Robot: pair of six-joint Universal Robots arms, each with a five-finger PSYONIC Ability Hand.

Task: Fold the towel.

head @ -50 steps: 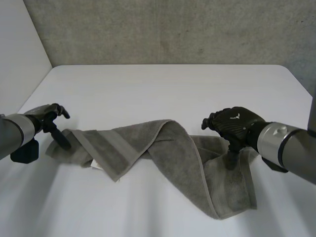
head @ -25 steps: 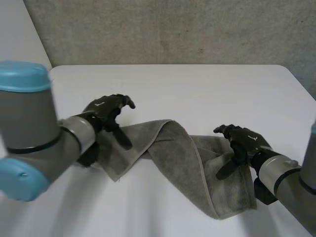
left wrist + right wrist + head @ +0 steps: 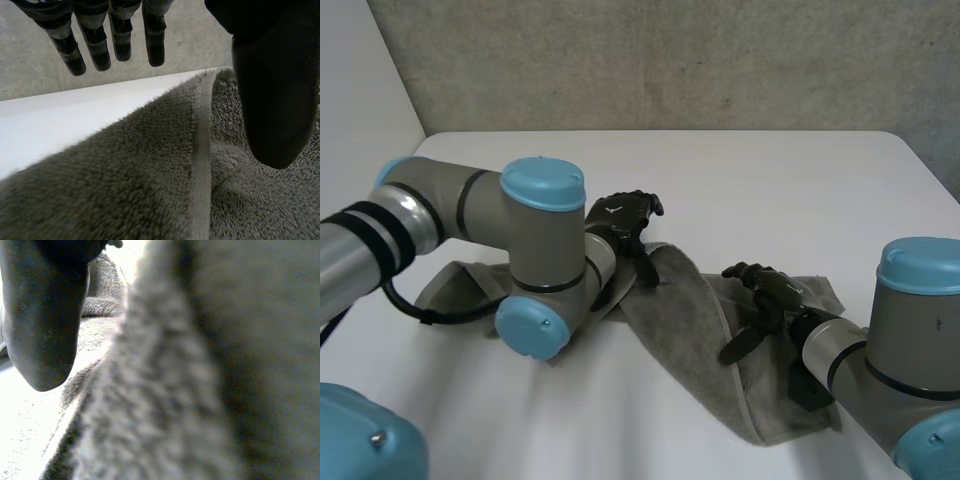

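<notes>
The towel [image 3: 685, 320] lies twisted mid-frame on the counter [image 3: 770, 180], nothing folded yet; left hand [image 3: 620, 215] spread over it, right hand [image 3: 767, 290] on it, grip impossible to tell.

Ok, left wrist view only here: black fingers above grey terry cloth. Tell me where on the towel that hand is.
Observer: The left hand is at the raised fold on the far edge of the grey terry towel, about its middle.
Operator: Now place the other hand.
Observer: The right hand lies on the towel's right part.
Operator: And the towel's ends.
Observer: Both ends lie on the white table; the left arm crosses over the left one.
</notes>
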